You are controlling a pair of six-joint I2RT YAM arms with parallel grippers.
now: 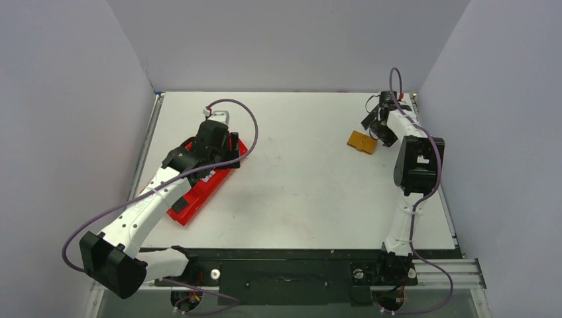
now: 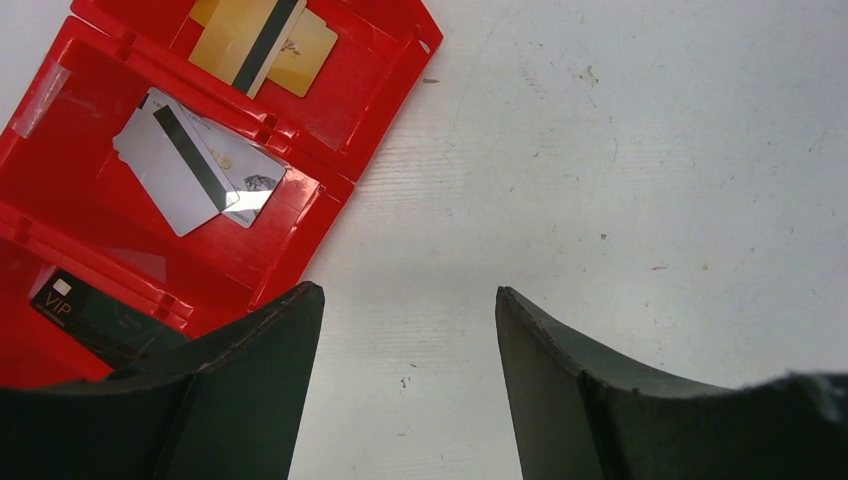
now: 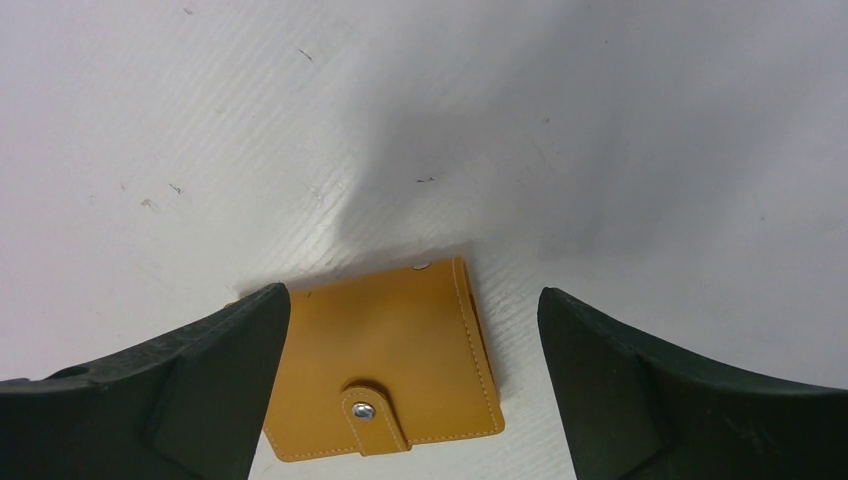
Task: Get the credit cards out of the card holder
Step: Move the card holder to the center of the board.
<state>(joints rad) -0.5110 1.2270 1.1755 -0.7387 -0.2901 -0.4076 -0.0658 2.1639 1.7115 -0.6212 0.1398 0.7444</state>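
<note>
Both pincers stood with jaws apart and empty. Of the two, the right pincer (image 3: 412, 297) hovered over the card holder (image 3: 385, 365), which lay flat on the desk (image 3: 600, 120) between its fingers, off-centre, strap end towards the wrist. It was tan, stitched and folded closed, its strap snapped by a metal stud; no credit cards showed. The left pincer (image 2: 405, 292) hung well apart, beside the red tray (image 2: 60, 200).
</note>
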